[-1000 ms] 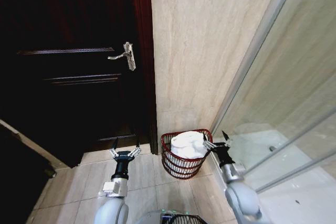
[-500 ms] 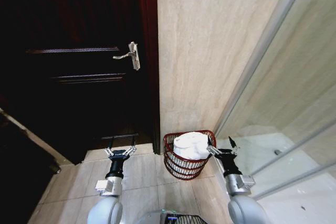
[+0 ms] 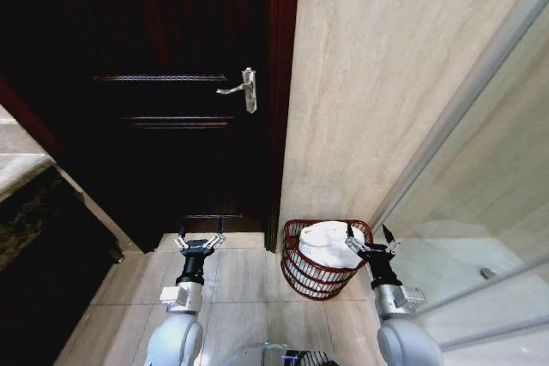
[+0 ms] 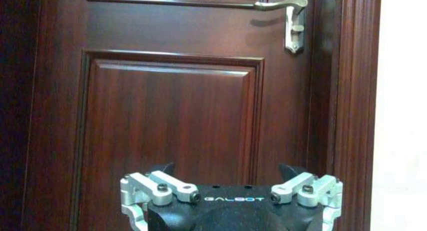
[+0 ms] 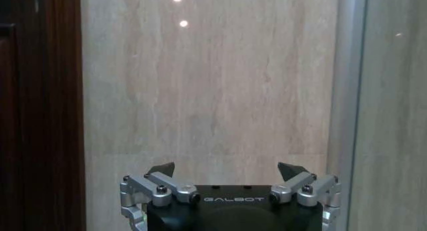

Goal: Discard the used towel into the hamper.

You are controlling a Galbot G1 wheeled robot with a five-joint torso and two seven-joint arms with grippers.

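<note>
Left gripper [image 3: 200,243] and right gripper [image 3: 371,243] both held low, jaws spread, empty. Hamper [image 3: 302,268] on floor by wall, just left of right gripper, holds white towel [image 3: 327,243]. Door [image 3: 171,100] behind. Camera has turned left since earlier; hamper contents unchanged.

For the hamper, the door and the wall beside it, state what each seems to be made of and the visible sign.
Hamper: thin dark red bars with open gaps, probably coated wire or rattan. Door: dark glossy wood, its grain and raised panels showing. Wall: pale veined stone or tile, polished enough to mirror lights.
</note>
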